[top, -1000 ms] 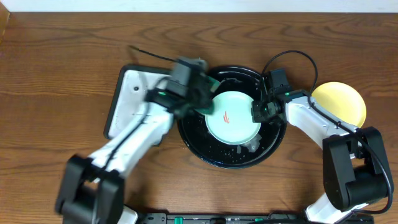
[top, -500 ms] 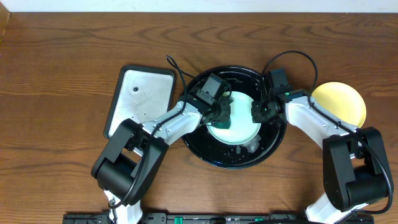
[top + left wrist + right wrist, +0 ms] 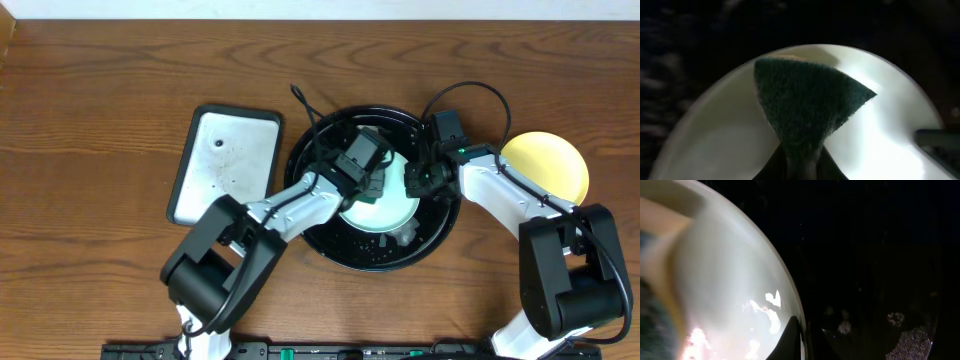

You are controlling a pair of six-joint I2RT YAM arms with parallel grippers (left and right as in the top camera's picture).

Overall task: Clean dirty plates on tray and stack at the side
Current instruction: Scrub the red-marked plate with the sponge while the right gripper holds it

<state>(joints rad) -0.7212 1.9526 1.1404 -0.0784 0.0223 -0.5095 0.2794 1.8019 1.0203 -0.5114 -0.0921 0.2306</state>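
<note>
Mint-green plate (image 3: 388, 210) lies under sponge (image 3: 805, 100) in left gripper (image 3: 800, 167), rim in right gripper (image 3: 414, 181).

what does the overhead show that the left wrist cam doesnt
Only the overhead: the yellow plate at the far right, the white-grey tray at the left, and the right gripper pinching the rim of the pale green plate. Both, but only a bit of it in the overhead: the dark green scouring pad, clamped in the left gripper and fanned out against the plate. Both: the pale green plate lying in the black tray.
</note>
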